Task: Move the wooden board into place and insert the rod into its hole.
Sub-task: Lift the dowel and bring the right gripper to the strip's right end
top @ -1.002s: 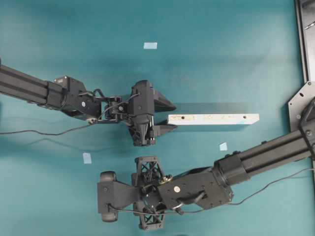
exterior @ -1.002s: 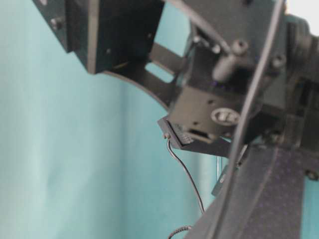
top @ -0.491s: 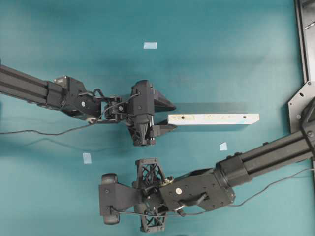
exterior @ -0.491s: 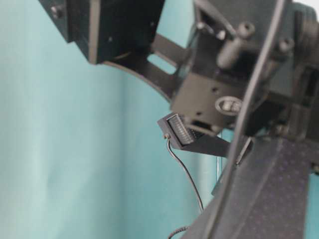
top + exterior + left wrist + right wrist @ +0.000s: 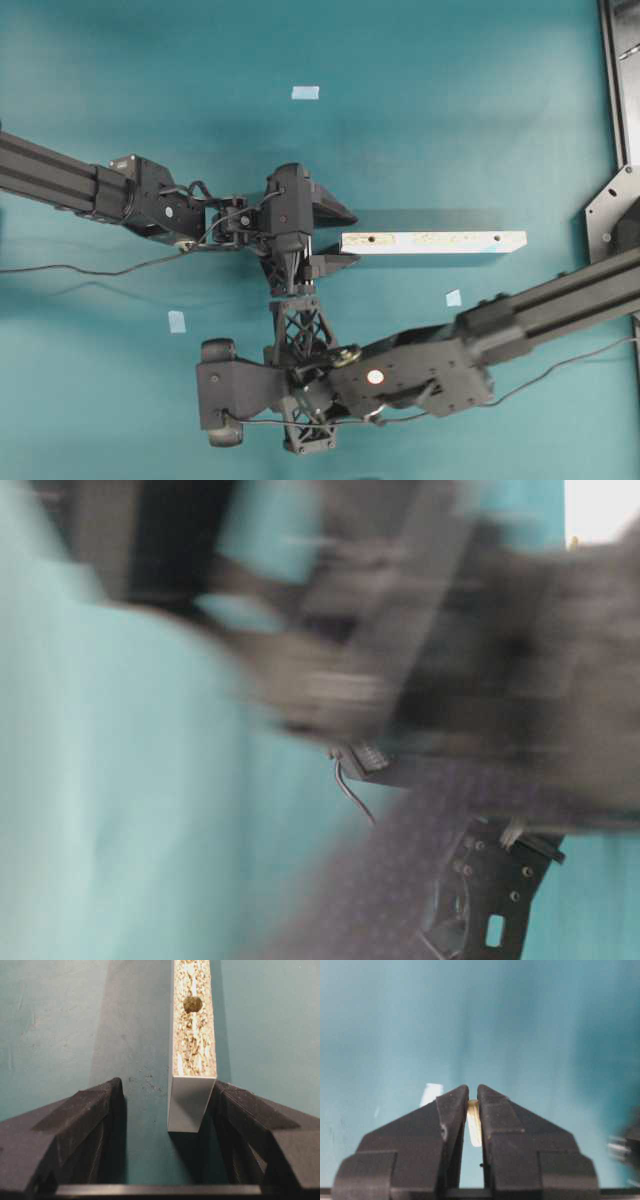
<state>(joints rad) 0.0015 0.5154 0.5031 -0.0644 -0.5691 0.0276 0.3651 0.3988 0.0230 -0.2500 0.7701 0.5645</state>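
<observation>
Rod (image 5: 474, 1129): tiny cream peg, pinched upright between the right gripper (image 5: 473, 1110) fingertips, seen in the right wrist view. Jaws nearly together w/ the peg filling the gap, top end just below the tips. Likely very light, stiff, smooth, so prob. apt to twist or slip if nudged sideways; grip at mid-length looks sensible, leaving the lower end free for insertion. Whether it's wood or plastic, can't tell. A pale blue tape square (image 5: 432, 1093) lies on the cloth just beyond the left finger.

Overhead, the right gripper (image 5: 302, 335) sits near-centre, its lattice-pattern fingers pointing toward the left gripper; the rod itself is too small to see there.

Wooden board (image 5: 192, 1035) next, further out: long narrow plank standing on its long edge, w/ white laminate faces and end, rough speckled chipboard core on top, a dark round hole (image 5: 192, 1004) drilled near the close end. Rigid, light-ish I'd judge, faces slick, so squeeze across the two flat white sides near the end.

Left gripper (image 5: 165, 1110) is spread wide, board end between the ribbed black pads; right pad looks touching or nearly, left pad well apart. Not clamped.

Overhead, board (image 5: 432, 242) lies left-right on the teal cloth (image 5: 450, 100), right of the left gripper (image 5: 338, 238). Table-level view is too blurred to use.
</observation>
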